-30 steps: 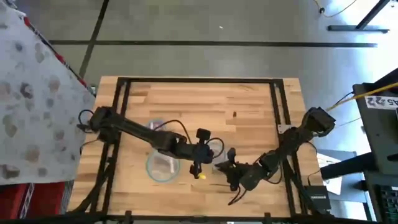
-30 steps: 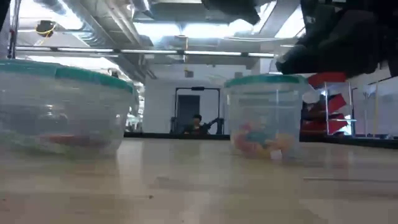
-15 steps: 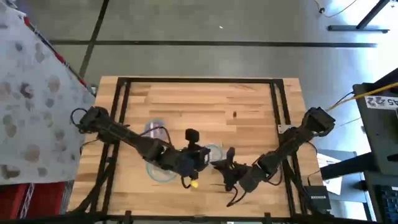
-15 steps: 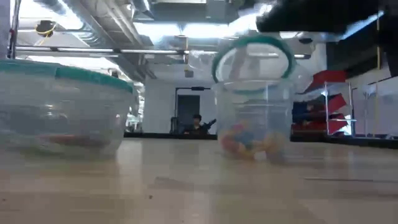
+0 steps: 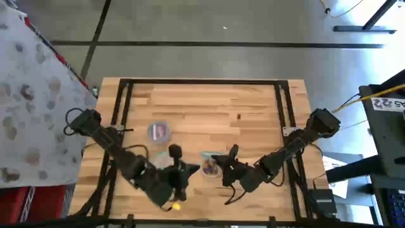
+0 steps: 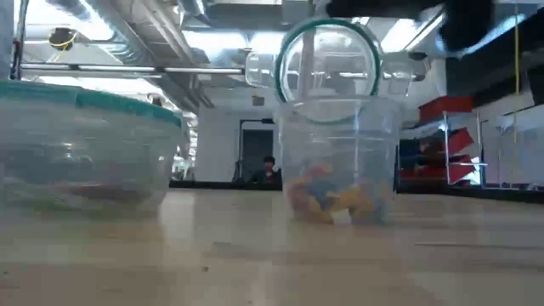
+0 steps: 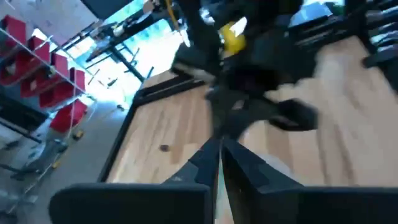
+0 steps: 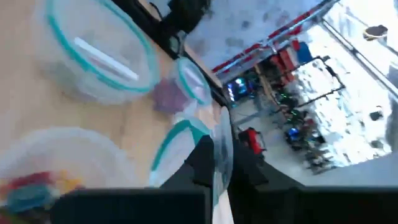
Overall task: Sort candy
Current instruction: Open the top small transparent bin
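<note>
Clenched jaws on the right gripper (image 5: 219, 168) pinch the teal-rimmed lid of a small clear tub (image 5: 209, 166), which sits near the middle of the wooden table (image 5: 209, 101), towards its front edge. Seen from table height, the tub (image 6: 336, 161) stands upright, its round lid held tipped up above it. The candy (image 6: 330, 194) lies heaped in the bottom of it, a jumble of pink, yellow and bluish wrappers. From the right wrist, the two dark fingers (image 8: 205, 158) meet on the edge of the lid, and a few of the sweets (image 8: 37, 185) show inside the tub.

Jaws on the left gripper (image 5: 174, 195) are pressed together too, with nothing to be seen between them. That arm reaches in from the table's left side to the front edge, just left of the tub. Its own wrist camera shows the fingertips (image 7: 211, 155) touching above the bare wood. A small yellow spot (image 5: 176, 206) shows at the back of the gripper; I cannot tell what it is.

Two more clear containers with teal rims stand on the table. A large bowl (image 6: 85, 144) fills the left of the table-level picture, and from the right wrist a pale strip (image 8: 106, 59) can be seen lying in it. A small bowl (image 5: 158, 131) farther back holds something purple. Far across the room, a person (image 6: 268, 170) shows in a doorway.
</note>
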Controlling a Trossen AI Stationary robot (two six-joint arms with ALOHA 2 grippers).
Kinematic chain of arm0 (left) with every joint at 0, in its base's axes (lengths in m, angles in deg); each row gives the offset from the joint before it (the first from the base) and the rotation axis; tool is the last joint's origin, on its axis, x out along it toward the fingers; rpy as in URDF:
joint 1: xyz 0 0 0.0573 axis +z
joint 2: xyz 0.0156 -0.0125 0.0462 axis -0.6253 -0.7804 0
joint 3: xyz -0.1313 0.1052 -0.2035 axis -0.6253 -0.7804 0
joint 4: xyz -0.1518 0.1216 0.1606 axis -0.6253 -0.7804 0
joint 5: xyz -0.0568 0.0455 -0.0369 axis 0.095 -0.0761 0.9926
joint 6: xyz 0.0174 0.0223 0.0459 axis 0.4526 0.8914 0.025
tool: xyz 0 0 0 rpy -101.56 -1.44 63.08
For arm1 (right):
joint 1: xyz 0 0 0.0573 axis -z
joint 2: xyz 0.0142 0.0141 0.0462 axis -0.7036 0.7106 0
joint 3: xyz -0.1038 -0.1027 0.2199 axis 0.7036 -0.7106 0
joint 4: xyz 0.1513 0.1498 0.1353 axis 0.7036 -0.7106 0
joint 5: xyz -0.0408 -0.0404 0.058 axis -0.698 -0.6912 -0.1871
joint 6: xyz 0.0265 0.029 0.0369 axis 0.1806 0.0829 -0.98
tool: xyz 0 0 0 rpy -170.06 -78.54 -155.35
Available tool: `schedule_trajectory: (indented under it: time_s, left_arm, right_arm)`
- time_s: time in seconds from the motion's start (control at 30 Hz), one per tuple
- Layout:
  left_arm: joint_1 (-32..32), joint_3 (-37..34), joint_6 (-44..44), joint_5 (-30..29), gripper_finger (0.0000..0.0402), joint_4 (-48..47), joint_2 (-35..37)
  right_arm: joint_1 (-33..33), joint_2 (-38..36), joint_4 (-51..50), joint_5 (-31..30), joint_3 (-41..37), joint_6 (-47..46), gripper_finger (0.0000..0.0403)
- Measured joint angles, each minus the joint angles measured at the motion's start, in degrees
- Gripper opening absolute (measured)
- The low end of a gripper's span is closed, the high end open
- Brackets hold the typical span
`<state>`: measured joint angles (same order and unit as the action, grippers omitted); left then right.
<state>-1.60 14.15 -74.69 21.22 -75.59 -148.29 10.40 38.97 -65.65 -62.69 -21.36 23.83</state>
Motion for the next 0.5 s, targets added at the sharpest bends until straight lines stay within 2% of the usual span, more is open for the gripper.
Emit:
schedule_trajectory:
  time_s: [0.17, 0.33, 0.5]
  left_arm:
    - [-3.16, -0.09, -8.03, -4.76, 0.0003, -4.96, -0.04]
    - [-4.81, -0.11, -16.52, -8.45, 0.0003, -12.14, -0.04]
    - [-4.81, -0.57, -25.22, -9.13, 0.0003, -18.22, -0.07]
  right_arm:
    - [6.84, -0.02, 0.01, 0.57, 0.30, 5.19, 0.0001]
    - [17.06, 0.09, -3.77, 11.84, -0.16, 5.44, 0.0001]
    - [24.74, 4.61, -4.56, 11.82, -0.21, 5.66, 0.0003]
